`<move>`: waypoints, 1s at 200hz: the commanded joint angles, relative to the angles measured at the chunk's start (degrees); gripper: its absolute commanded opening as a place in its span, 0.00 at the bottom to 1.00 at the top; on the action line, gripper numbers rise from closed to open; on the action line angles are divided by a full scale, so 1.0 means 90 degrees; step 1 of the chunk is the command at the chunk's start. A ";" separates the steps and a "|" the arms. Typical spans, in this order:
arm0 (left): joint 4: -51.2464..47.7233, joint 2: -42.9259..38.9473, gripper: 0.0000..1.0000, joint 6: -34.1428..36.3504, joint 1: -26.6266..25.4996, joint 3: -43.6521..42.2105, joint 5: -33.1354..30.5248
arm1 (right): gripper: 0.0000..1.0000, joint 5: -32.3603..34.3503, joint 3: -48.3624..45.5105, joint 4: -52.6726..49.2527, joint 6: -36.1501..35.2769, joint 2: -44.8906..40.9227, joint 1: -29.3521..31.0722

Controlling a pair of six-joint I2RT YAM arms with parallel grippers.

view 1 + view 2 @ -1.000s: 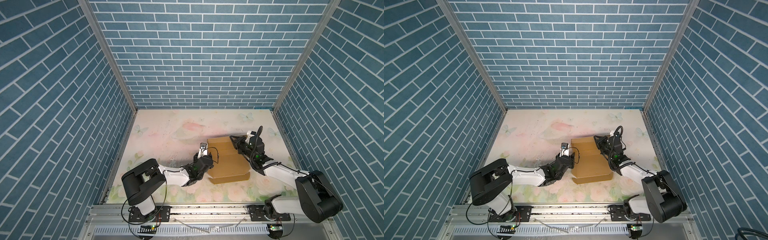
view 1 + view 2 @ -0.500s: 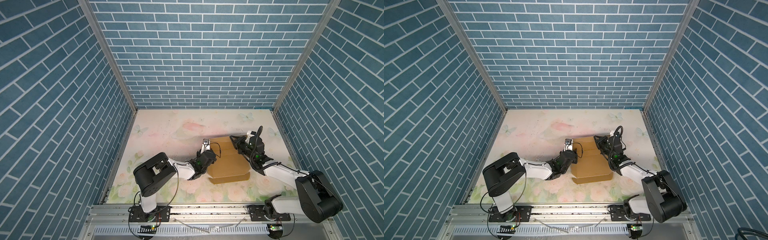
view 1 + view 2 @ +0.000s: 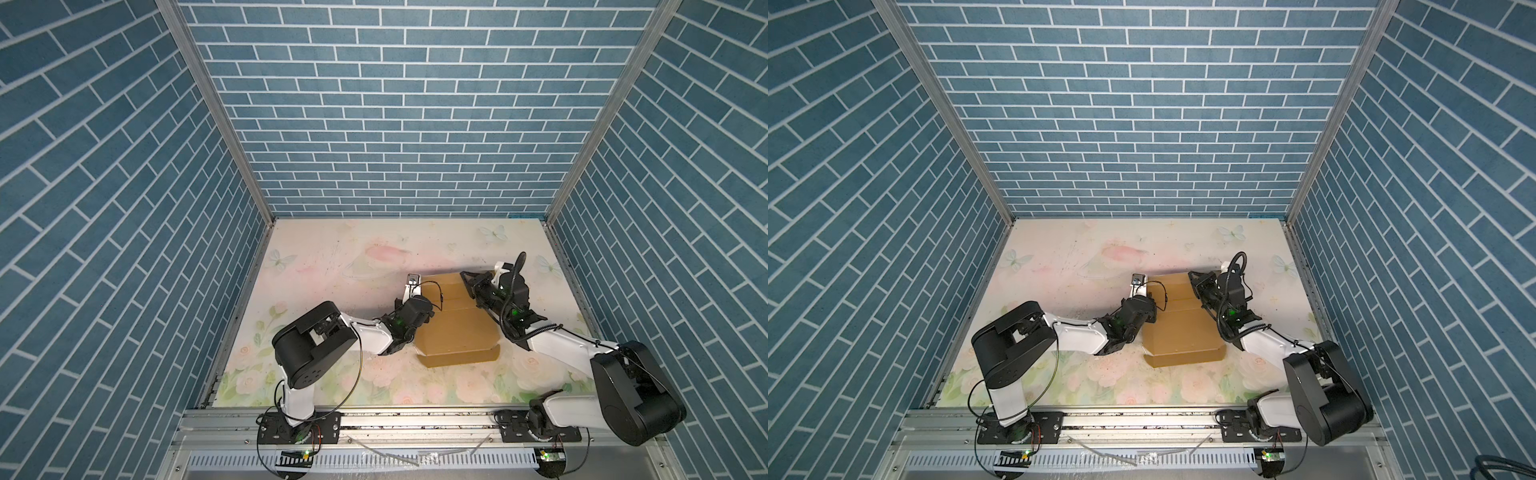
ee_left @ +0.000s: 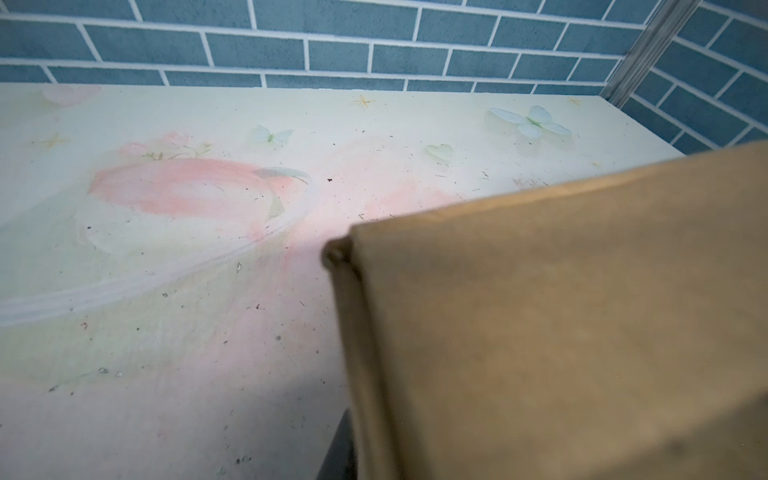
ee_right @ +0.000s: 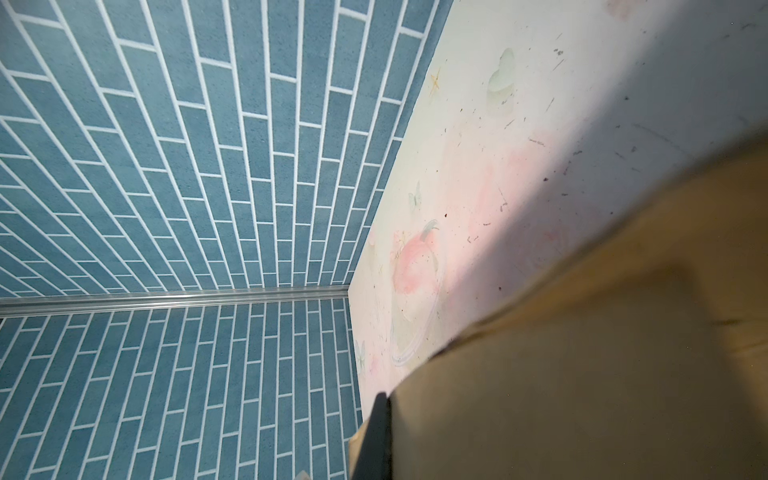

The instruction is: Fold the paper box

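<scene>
While the cardboard box [image 3: 457, 332] sat partly folded on the flowered table [image 3: 332, 257] between both arms, the right claw [image 3: 467, 279] was clamped on its far right corner; the left claw [image 3: 417, 294] lay against its left wall, cardboard hiding whether it gripped

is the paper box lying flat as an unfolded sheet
No, in a top view the paper box is a raised shape with a top panel and an upright front wall.
</scene>
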 commanded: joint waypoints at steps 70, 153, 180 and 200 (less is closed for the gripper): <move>-0.0356 -0.0046 0.07 0.0180 0.0027 0.0197 -0.0402 | 0.13 0.0044 0.0048 -0.0466 -0.0198 -0.0031 -0.0002; -0.0540 -0.0780 0.07 0.0303 0.0069 -0.0363 -0.0830 | 0.46 -0.0281 0.0679 -0.1391 -0.0831 -0.0347 0.0045; -0.0821 -0.1111 0.06 0.0195 0.0211 -0.0651 -0.1007 | 0.49 -0.0428 0.0945 -0.2119 -0.1262 -0.0514 0.0113; -0.0961 -0.1415 0.06 0.0115 0.0357 -0.0935 -0.1074 | 0.51 -0.0561 0.1043 -0.2523 -0.1539 -0.0689 0.0143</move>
